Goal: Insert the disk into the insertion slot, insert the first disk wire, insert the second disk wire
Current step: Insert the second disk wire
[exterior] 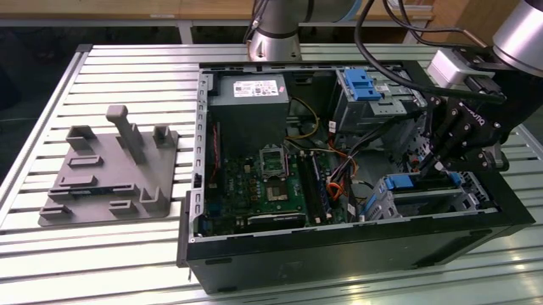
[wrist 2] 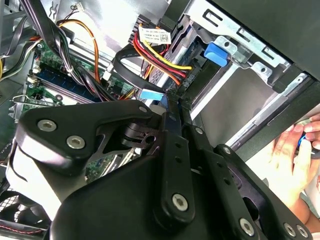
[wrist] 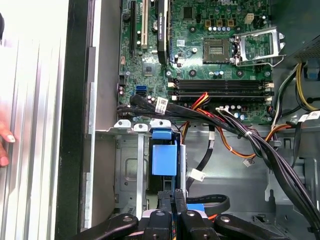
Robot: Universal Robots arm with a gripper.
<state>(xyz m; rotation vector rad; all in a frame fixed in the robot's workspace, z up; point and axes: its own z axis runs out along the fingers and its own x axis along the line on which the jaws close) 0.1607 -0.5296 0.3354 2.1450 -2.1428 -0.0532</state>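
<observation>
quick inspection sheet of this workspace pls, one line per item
surface: slatted metal table with an open computer case on it
job's things: disk sits in the insertion slot
clutter: grey fixture plate beside the case
grippers: gripper shut, down by the disk; whether it pinches anything is unclear
cables: wire bundle, black, red and yellow, runs across the case
surroundings: a person's hand outside the case

Slatted silver metal tabletop (exterior: 127, 254) fills most of the exterior view, bright glare on slats at lower left and lower right. Wooden furniture (exterior: 170, 7) along the top edge, dark floor gap (exterior: 34, 57) at upper left behind the tabletop.
</observation>
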